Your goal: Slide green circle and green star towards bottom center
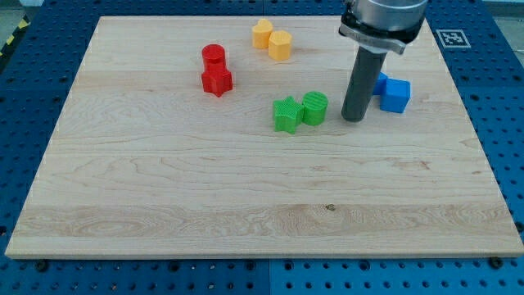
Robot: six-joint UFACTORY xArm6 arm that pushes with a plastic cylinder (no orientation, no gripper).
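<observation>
A pale wooden board (pixel 164 197) lies on a blue perforated table (pixel 499 90). Toward the view's upper left, a red cylinder (pixel 214 56) touches a red star (pixel 217 80) just below it. Further right, near the top edge, two yellow blocks (pixel 272 39) sit side by side. Near the board's middle, the green star (pixel 286 114) touches the green circle (pixel 314 108) on its right. Just right of the circle, slightly apart, stands my tip (pixel 353 119); the arm carries a plain rod with no claw. Behind the rod, two blue blocks (pixel 395 94) rest.
</observation>
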